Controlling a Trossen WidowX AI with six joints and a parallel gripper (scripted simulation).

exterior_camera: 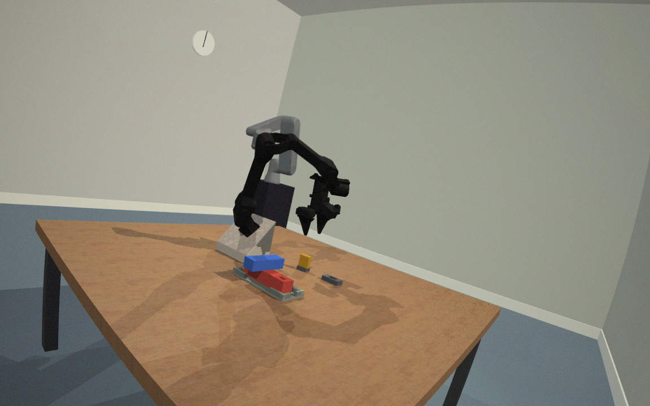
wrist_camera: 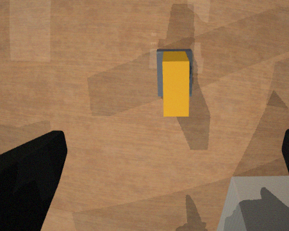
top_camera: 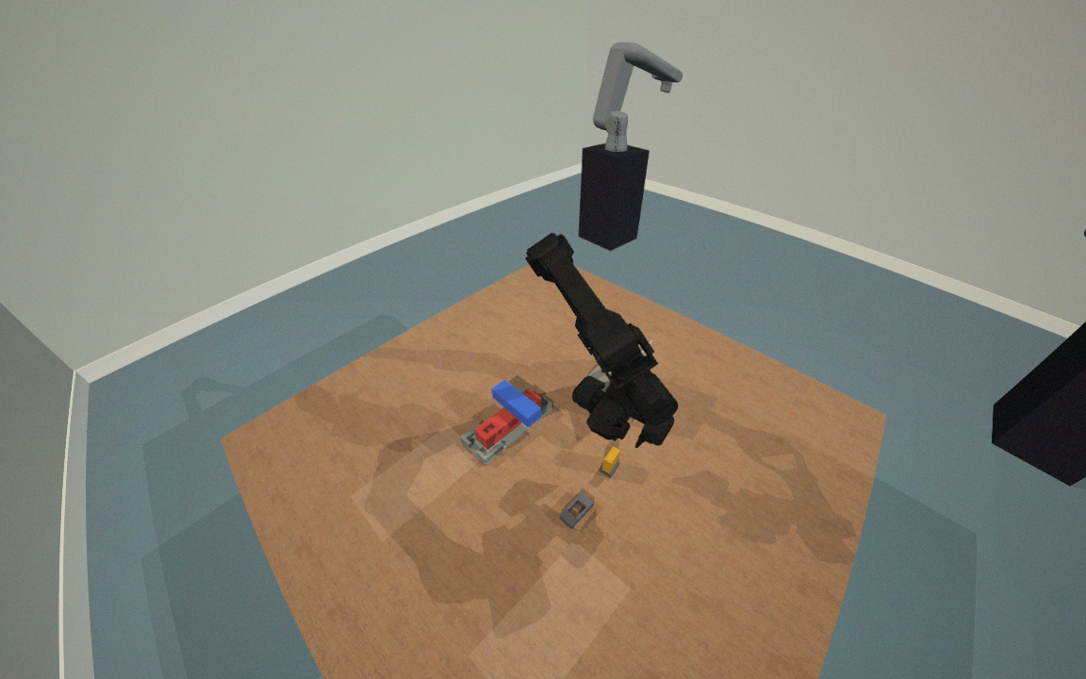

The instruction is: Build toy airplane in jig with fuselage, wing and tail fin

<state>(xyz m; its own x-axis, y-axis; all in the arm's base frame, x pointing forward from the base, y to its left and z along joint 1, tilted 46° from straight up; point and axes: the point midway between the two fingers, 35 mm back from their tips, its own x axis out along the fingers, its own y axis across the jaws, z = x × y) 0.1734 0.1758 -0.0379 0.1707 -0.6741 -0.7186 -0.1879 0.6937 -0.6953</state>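
Observation:
The red fuselage lies lengthwise in the grey cradle. The blue wing lies across its top; its tab is hidden. An open socket shows near the fuselage's other end. The yellow tail fin stands upright in a small dark grey holder, away from the cradle. My gripper is open and empty, high above the table near the fin. In the wrist view, the fin is ahead of the fingertips, between their lines.
An empty dark grey holder lies near the fin. My arm's pale base block stands behind the cradle and shows at the lower right in the wrist view. Grey arms on dark pedestals stand beyond the table.

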